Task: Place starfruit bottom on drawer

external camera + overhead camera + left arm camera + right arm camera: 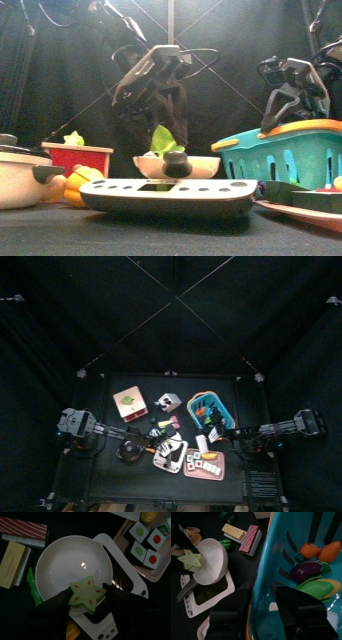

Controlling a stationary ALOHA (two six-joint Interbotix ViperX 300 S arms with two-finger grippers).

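black table (100, 461) | black curtains (171, 316) all round | drawer (130, 401) at left

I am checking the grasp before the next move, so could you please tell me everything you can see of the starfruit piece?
The starfruit piece is a small light-green slice, star-shaped on its cut face with small red marks around a paler centre, and looks like plastic. The left gripper holds it between its jaws above the white bowl, cut face towards the wrist camera. Nothing else seems to touch it. It is not on the pink drawer.

- I work in a lab test pen: black curtains (80, 316) close round my small black table (107, 471).
- Toy food (311, 571) and a toy basket (287, 150) around me.
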